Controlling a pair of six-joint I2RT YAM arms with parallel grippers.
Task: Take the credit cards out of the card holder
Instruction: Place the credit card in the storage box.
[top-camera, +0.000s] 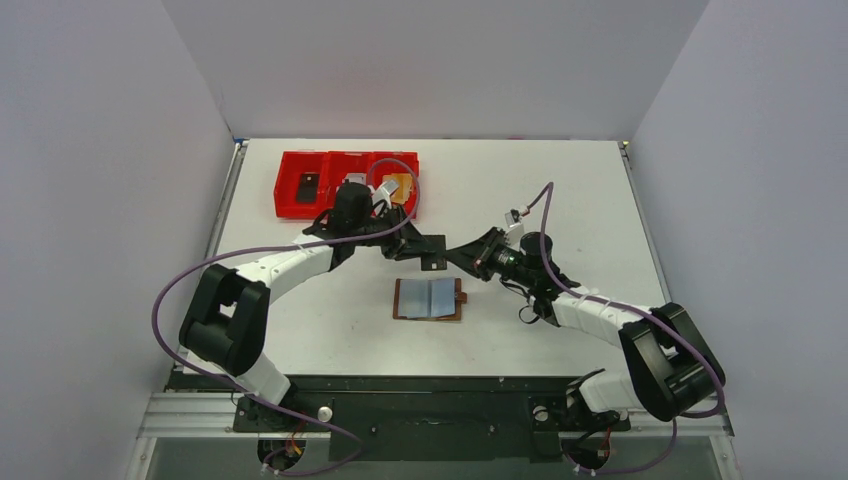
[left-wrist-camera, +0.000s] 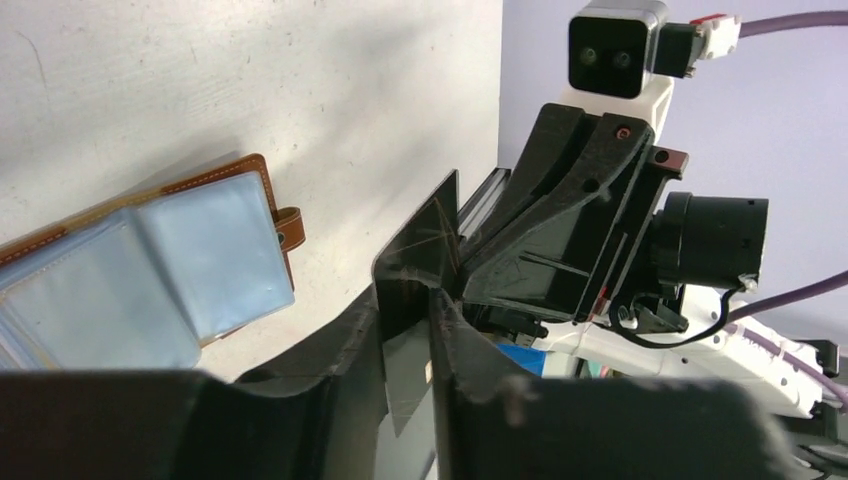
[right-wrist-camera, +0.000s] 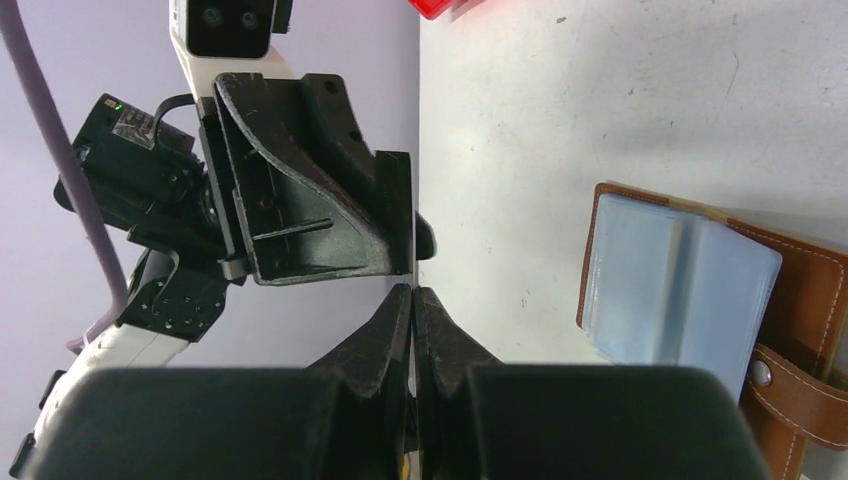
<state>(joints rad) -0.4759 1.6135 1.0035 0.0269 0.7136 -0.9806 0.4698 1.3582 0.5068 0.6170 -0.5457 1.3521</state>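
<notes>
**A:** What is hidden or hard to make out?

**B:** The dark card (left-wrist-camera: 425, 245) shows its face in the left wrist view and from above. From the right wrist it is edge-on, a thin line. Whether the card holder (right-wrist-camera: 795, 290) has any cards in its pale blue pockets cannot be told. The things in the red tray (top-camera: 288, 190) are too small to name, and the left arm overlaps its middle compartment.

**A:** Where does the card holder lie relative to the hands?

**B:** It lies open and flat on the white surface (top-camera: 560, 190), pockets up, with the strap tab on its right edge in the top view. The hands meet just beyond it, on the tray side, apart from it.

**A:** And the hands themselves?

**B:** The left hand (left-wrist-camera: 408, 305) is nearly closed, its fingers closing on the near part of the card. The right hand (right-wrist-camera: 413, 300) faces it tip to tip, its fingers closed down to a slit on the card's other end. Both are at the same card, which lies roughly flat between them
</notes>
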